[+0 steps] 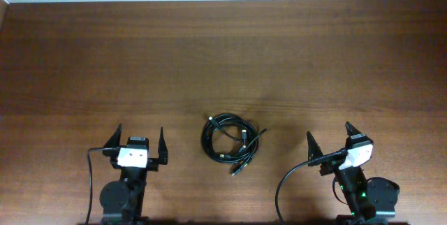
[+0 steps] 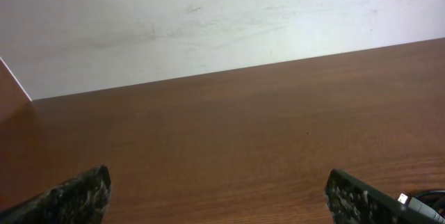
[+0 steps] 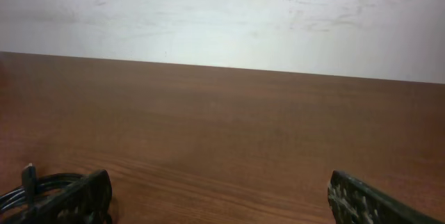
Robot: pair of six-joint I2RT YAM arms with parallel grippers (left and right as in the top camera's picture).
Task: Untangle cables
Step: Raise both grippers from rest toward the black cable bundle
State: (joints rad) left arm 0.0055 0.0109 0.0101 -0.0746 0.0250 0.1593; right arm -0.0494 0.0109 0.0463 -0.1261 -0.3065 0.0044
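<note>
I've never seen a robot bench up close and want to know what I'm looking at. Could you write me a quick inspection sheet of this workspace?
Surface: brown wood-grain table, with one cable bundle lying on it.
Job's things: thin black cables with silver plug tips, looped together in one tangled bundle between the two arms, with nothing touching them.
Clutter: nothing seen.
Grippers: left gripper and right gripper are both open and empty, one on either side of the bundle and apart from it.
Cables: thicker black wires run to the arms, separate from the bundle.
Surroundings: pale scuffed wall beyond the table's far edge.
</note>
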